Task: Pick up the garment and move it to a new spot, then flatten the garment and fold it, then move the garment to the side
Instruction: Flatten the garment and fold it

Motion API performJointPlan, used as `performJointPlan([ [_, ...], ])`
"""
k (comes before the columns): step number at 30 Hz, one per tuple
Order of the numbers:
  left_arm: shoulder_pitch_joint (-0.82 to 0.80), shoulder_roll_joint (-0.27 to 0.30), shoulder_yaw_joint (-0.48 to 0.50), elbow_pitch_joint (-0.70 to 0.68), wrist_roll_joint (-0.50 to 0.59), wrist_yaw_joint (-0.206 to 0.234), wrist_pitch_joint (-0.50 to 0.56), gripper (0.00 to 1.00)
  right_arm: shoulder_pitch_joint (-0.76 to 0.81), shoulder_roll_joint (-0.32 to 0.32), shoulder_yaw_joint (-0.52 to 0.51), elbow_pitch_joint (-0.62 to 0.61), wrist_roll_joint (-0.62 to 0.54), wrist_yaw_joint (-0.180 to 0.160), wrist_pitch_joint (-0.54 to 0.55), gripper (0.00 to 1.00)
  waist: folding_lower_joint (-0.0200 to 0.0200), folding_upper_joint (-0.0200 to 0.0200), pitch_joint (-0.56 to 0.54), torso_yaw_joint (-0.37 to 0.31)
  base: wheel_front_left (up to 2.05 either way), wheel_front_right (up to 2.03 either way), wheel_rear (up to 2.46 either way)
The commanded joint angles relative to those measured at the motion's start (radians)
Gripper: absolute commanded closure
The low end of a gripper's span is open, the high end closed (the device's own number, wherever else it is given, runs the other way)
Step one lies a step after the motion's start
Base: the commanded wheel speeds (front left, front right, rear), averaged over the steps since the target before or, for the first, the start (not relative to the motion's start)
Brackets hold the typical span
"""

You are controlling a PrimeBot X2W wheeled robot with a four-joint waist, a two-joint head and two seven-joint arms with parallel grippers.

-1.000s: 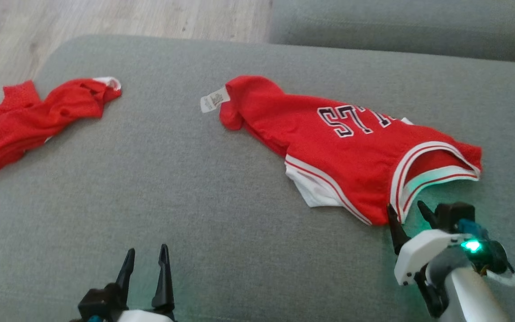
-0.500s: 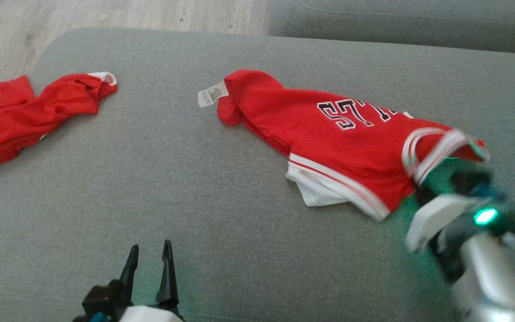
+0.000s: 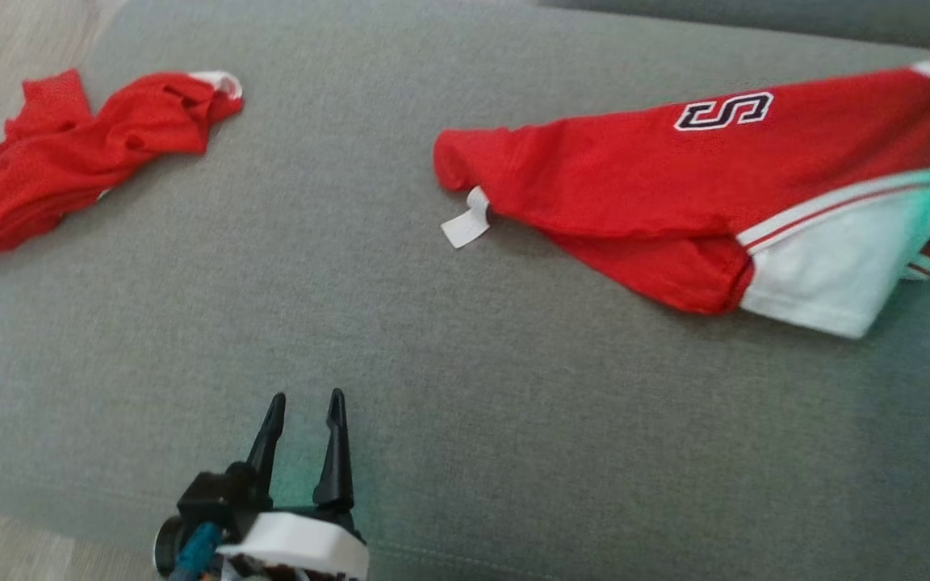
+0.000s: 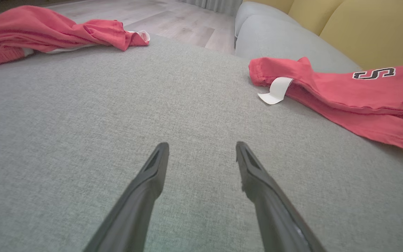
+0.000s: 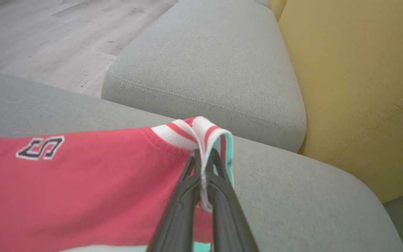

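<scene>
Red garment (image 3: 643,177) between right jaws

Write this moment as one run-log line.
right hand: shut on jersey trim | left hand: open, over sofa cushion | jersey: tag end on cushion

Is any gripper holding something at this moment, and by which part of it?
The right gripper is shut on the red jersey, pinching its striped trim at one edge. The left gripper is open and holds nothing.
</scene>
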Motion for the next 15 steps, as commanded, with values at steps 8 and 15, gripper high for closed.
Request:
performJointPlan([
  [8, -0.057, -0.010, 0.008, -0.004, 0.020, -0.010, -0.016, 0.00, -0.119, 0.068, 0.049, 0.146, -0.026, 0.008, -0.189, 0.00, -0.0001, 0.0000, 0.010, 0.002, 0.00, 0.00, 0.00],
  [15, -0.029, 0.002, 0.012, 0.002, 0.014, -0.004, -0.015, 0.00, -0.033, 0.138, 0.019, 0.173, -0.005, 0.008, -0.369, 0.00, -0.0001, 0.0000, -0.068, -0.052, 0.00, 0.00, 0.00],
])
